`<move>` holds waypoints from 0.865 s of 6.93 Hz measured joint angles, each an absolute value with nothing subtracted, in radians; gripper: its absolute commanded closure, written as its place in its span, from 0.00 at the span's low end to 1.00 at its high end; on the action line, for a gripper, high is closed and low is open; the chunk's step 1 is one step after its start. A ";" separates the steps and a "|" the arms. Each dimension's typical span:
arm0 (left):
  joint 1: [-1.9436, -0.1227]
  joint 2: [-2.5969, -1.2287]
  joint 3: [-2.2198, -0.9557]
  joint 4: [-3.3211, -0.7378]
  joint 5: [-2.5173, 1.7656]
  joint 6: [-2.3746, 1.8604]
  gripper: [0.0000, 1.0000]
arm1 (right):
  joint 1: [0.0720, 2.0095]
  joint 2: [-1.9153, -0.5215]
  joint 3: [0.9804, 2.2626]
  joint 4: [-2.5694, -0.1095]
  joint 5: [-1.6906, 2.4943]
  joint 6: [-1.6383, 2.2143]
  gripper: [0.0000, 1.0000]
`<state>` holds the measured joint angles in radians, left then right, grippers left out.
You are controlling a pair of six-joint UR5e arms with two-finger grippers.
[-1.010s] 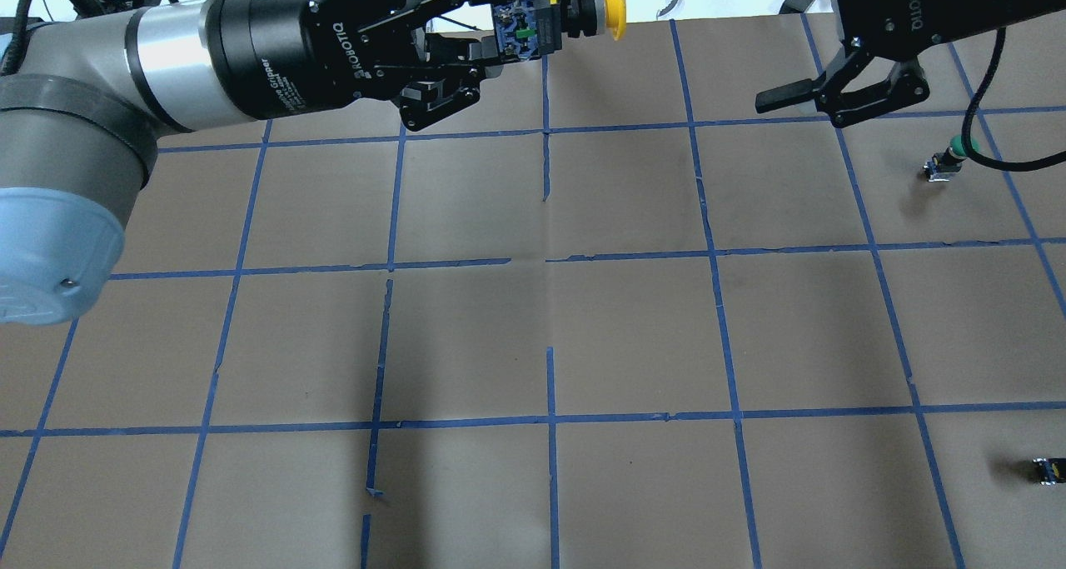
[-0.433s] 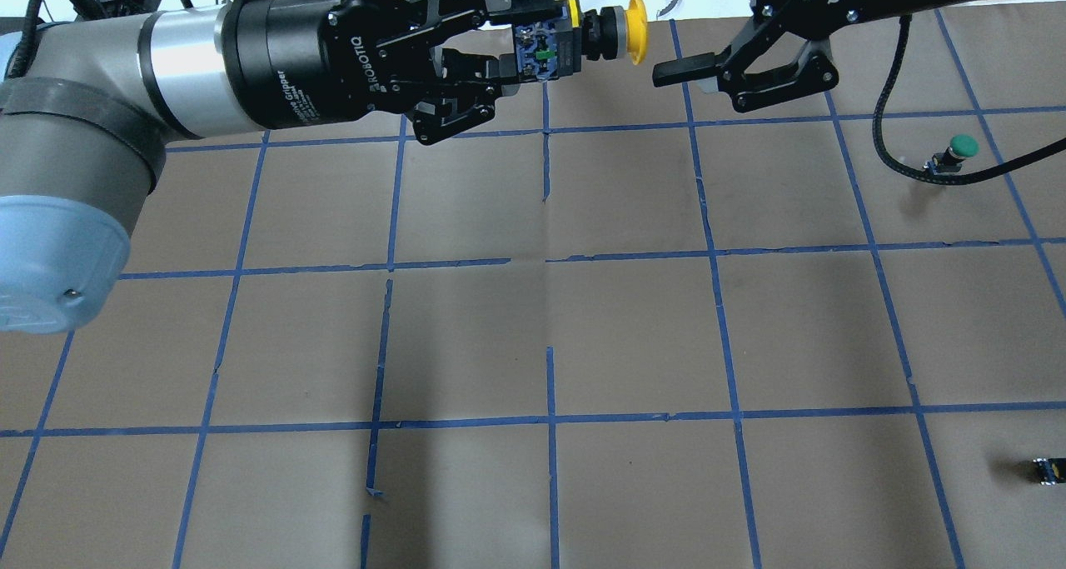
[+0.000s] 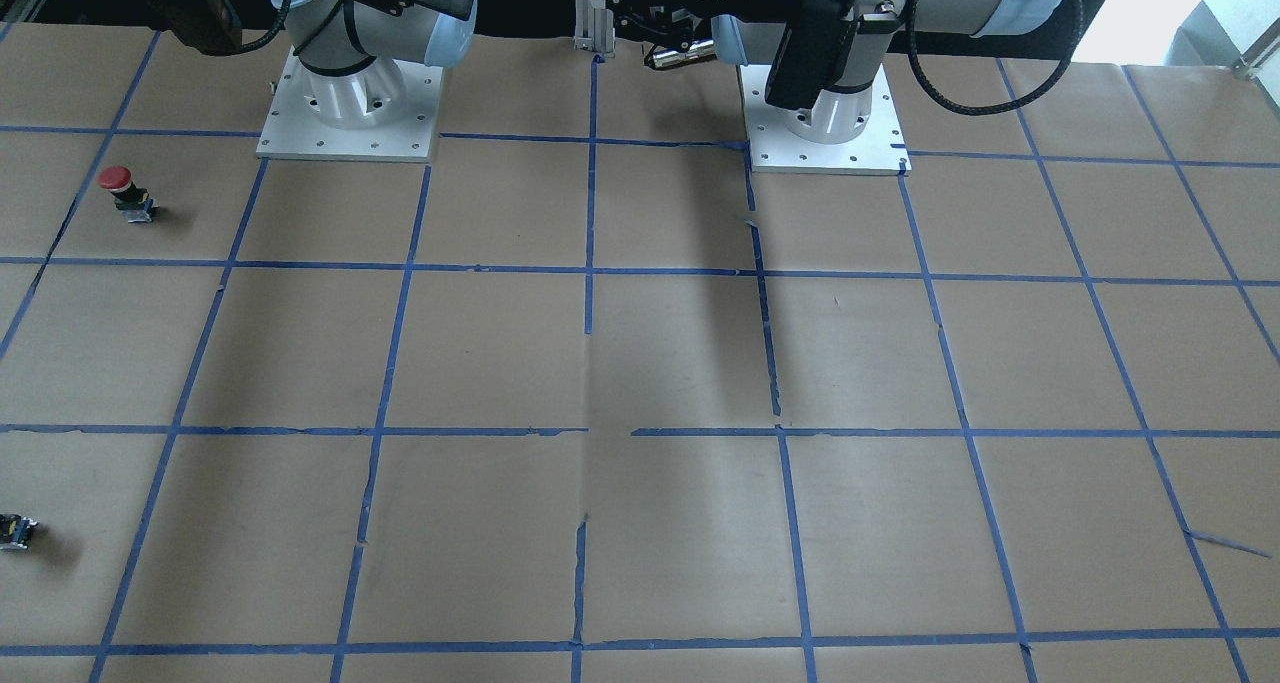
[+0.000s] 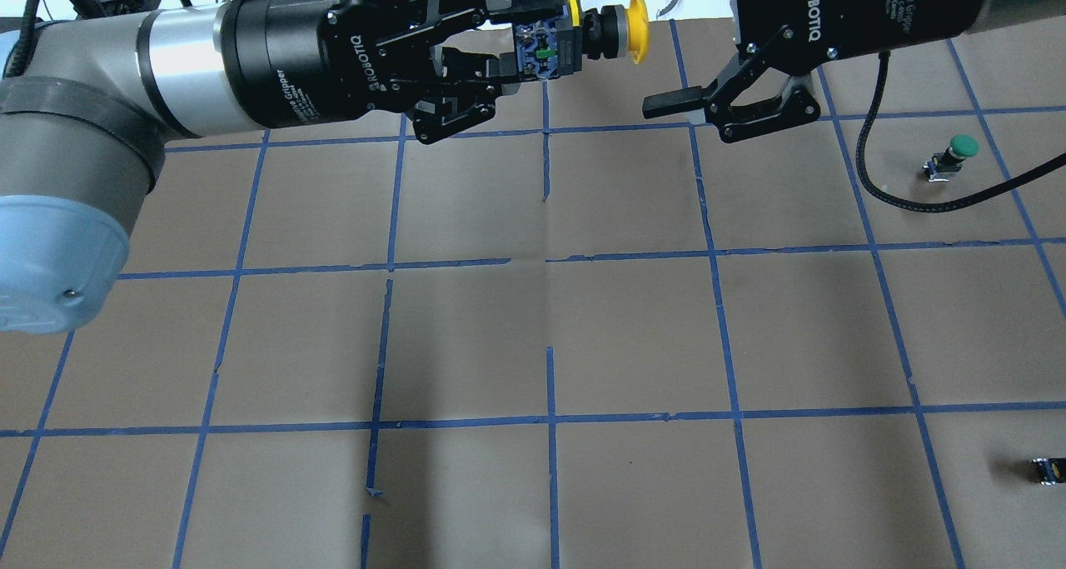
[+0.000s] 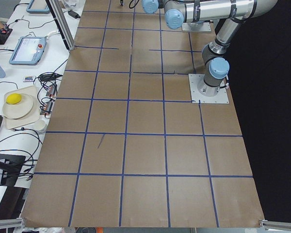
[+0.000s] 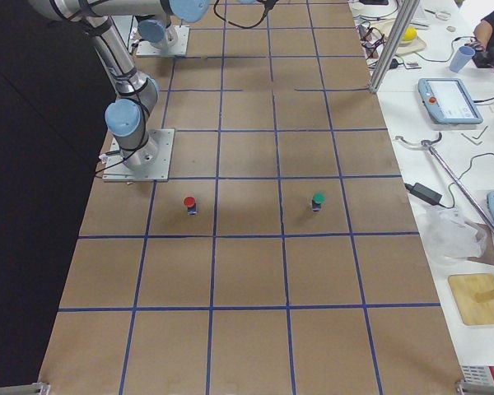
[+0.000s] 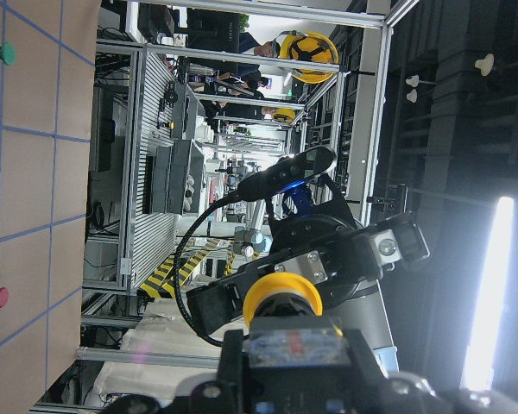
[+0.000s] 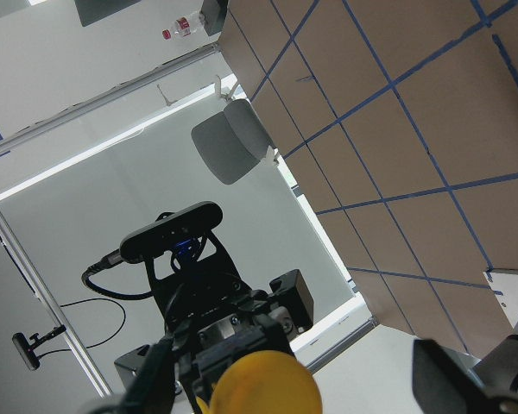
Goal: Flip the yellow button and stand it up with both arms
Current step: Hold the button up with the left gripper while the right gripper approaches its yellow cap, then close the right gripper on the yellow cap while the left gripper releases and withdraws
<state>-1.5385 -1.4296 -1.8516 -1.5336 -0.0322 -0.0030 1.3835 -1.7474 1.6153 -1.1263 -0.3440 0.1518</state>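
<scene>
Brown gridded table [image 4: 633, 336] lies below the yellow button [image 4: 600, 32], which the left gripper [image 4: 526, 40] holds in the air on its side, clamped on its body, cap pointing toward the right gripper [image 4: 687, 112], jaws apart, just beside the cap, not yet around it.

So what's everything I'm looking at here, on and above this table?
table: one, brown paper with a blue tape grid.
yellow button: one, yellow cap on a black body, held sideways in the air.
green button: one, green cap, on the table's right side.
red button: one, red cap, on the table by the right arm's base.
base plates: two, white, under the arms.
left gripper: black, shut on the yellow button's body.
right gripper: black, open, facing the cap, not touching.
</scene>
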 measured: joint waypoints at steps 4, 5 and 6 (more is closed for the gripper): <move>-1.539 -1.423 -1.846 -1.533 -0.031 -0.003 0.98 | 1.385 -1.770 1.619 -1.128 -0.335 0.152 0.30; -1.539 -1.417 -1.844 -1.534 -0.030 -0.003 0.93 | 1.385 -1.776 1.618 -1.128 -0.326 0.153 0.38; -1.539 -1.417 -1.843 -1.533 -0.030 -0.003 0.93 | 1.384 -1.782 1.617 -1.128 -0.312 0.155 0.44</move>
